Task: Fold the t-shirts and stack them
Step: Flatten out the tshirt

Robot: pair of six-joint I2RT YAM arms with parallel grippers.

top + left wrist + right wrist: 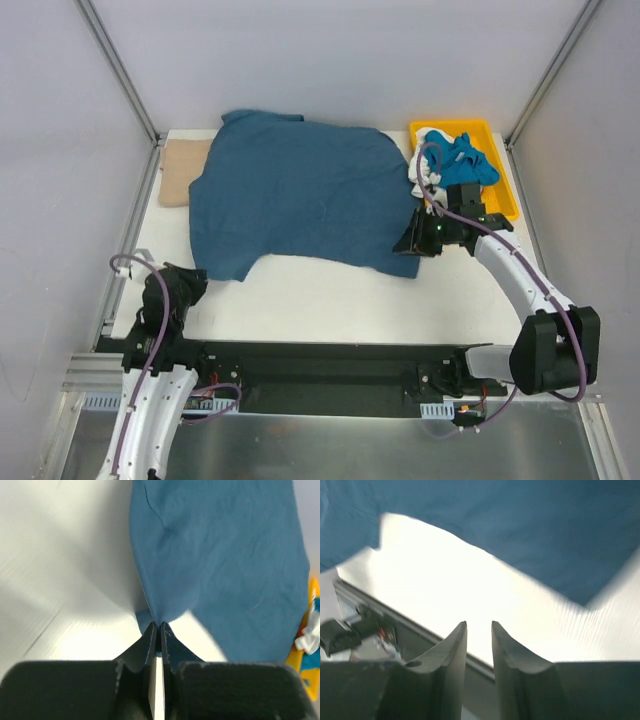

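A large dark teal-blue t-shirt [300,195] lies spread on the white table [320,295]. A tan-beige shirt [180,170] lies partly under its left side. My left gripper [197,281] is at the teal shirt's near-left corner. In the left wrist view the gripper [157,624] is shut on the edge of the shirt [220,555]. My right gripper [405,243] hovers at the shirt's near-right corner. In the right wrist view the gripper [479,623] stands slightly open and empty, with the shirt [520,520] beyond its tips.
A yellow tray [505,195] at the back right holds a bright blue shirt [465,157] and a white one [424,168]. Grey walls and metal posts enclose the table. A black rail runs along the near edge.
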